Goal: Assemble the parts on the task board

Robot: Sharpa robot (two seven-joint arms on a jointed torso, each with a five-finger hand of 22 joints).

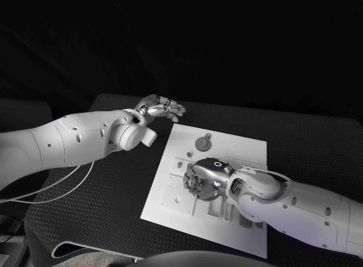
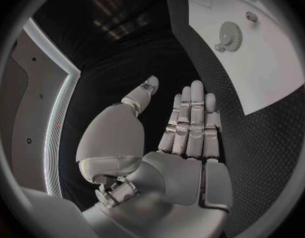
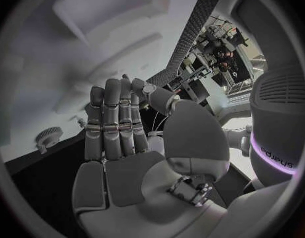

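The board (image 1: 230,150) lay in the middle of the surface (image 1: 310,139), with the right hand (image 1: 204,179) lowered over its centre. In the right wrist view the fingers (image 3: 116,124) were seen bent and close side by side over the board, with the thumb closed against the index fingertip — a small part was most likely held between them. The left hand (image 1: 159,108) was kept off the board, just past its far left corner, fingers (image 2: 191,119) straight, thumb apart, empty. A gear (image 1: 203,143) stood on the board's far end, near a small round piece (image 1: 206,136); whether it was fully seated could not be told. The middle of the board was hidden under the right hand, so the parts there could not be judged. The task was judged to be under way but unfinished — a part was most likely still in the right hand, and work at the board's centre appeared to remain.
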